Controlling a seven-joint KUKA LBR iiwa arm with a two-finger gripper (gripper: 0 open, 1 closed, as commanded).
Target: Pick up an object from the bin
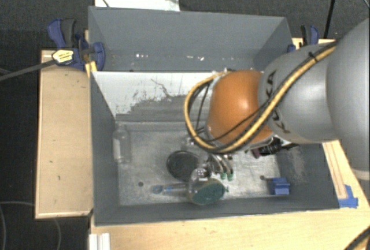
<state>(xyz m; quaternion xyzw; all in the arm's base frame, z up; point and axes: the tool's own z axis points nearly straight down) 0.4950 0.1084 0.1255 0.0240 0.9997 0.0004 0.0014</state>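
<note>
- The jaws hang just right of the flat black round disc (180,163), over a dark-teal round lid-like piece (207,193) lying front-right of that disc. Whether they are released or clenched I cannot tell.
- Likely step: settling onto the teal piece. Descend straight and centred, so the black disc is not caught too.
- The grey metal bin (173,212) puts its front wall close beyond the teal piece, and a thin blue stick (165,189) lies front-left of the disc.
- A small blue block (279,186) lies well right of the disc. Straight up looks clearest.
</note>
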